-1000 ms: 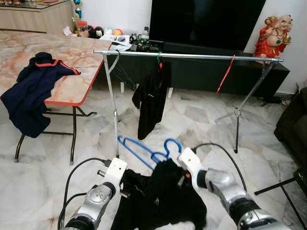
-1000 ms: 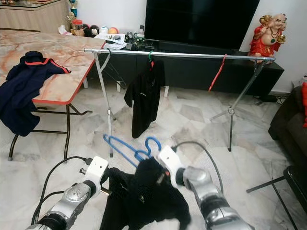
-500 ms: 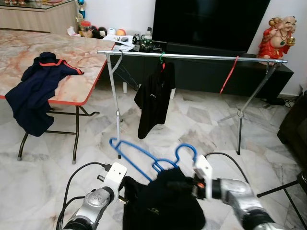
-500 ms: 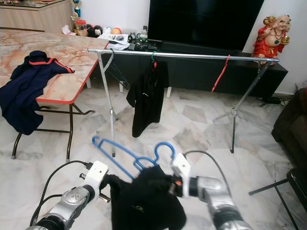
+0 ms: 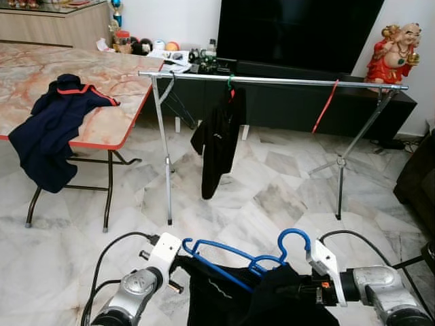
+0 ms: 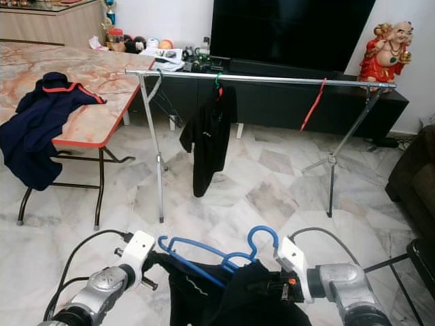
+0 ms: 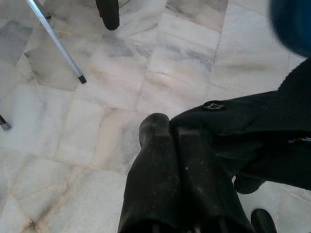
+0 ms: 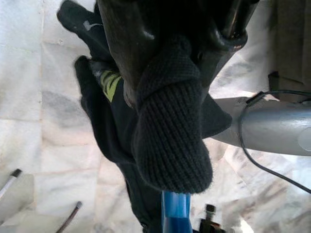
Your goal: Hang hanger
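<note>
I see a marble tile floor [image 5: 272, 197] carrying a metal clothes rack [image 5: 272, 80] — a black garment [image 5: 217, 139] and a red hanger [image 5: 325, 107] hang from its rail. At my left stands a marble-top table [image 5: 102, 125] with a red edge — a navy garment [image 5: 54, 129] lies over its side.
</note>
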